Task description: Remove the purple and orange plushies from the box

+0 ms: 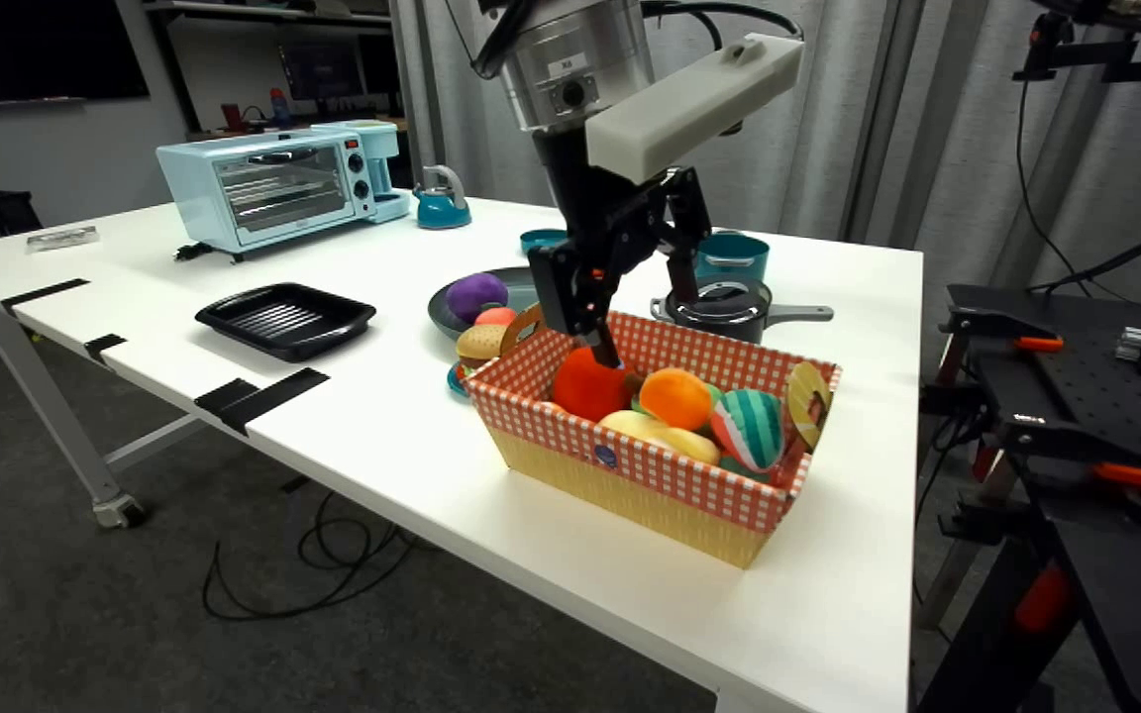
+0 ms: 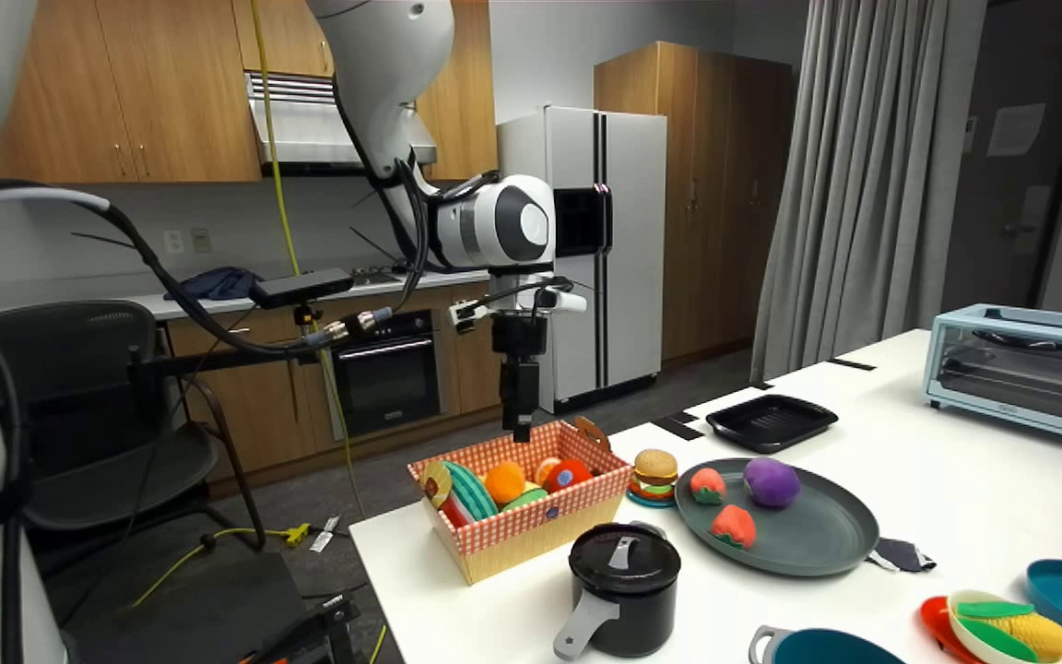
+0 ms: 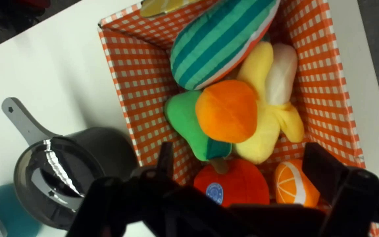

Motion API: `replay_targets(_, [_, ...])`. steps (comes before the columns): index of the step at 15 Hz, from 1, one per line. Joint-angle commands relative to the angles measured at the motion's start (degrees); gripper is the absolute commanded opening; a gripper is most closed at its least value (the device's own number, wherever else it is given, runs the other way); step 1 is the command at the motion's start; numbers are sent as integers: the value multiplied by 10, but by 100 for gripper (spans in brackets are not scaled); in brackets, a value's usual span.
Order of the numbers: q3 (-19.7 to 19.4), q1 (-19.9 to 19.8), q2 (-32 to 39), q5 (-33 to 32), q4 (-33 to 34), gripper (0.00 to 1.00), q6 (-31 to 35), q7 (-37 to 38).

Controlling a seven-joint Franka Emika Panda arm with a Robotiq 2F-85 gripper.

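Wrist view, gripper [image 3: 239, 148]: fingers are spread over the box [image 3: 135, 72]; we see nothing pinched.
Orange [image 3: 227, 111]: it lies in the box, lower than the gripper and ahead of its fingertips; we judge it left to remove.
Purple plush [image 2: 772, 482]: in an exterior view, on the plate [image 2: 812, 539], outside; we judge it done.

No lettering reads clearly, even the white label [image 1: 569, 65] on the arm [image 1: 622, 61].
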Motion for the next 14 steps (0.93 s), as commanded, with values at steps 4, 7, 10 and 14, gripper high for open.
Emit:
replay_targets(4, [7, -10, -8, 30, -27, 100, 22, -29])
replay_targets(7, [5, -9, 1, 27, -24, 100, 25, -33])
replay_targets(10, [3, -9, 13, 23, -18, 100, 32, -39])
replay_targets(14, [0, -11, 25, 27, -17, 100, 46, -48])
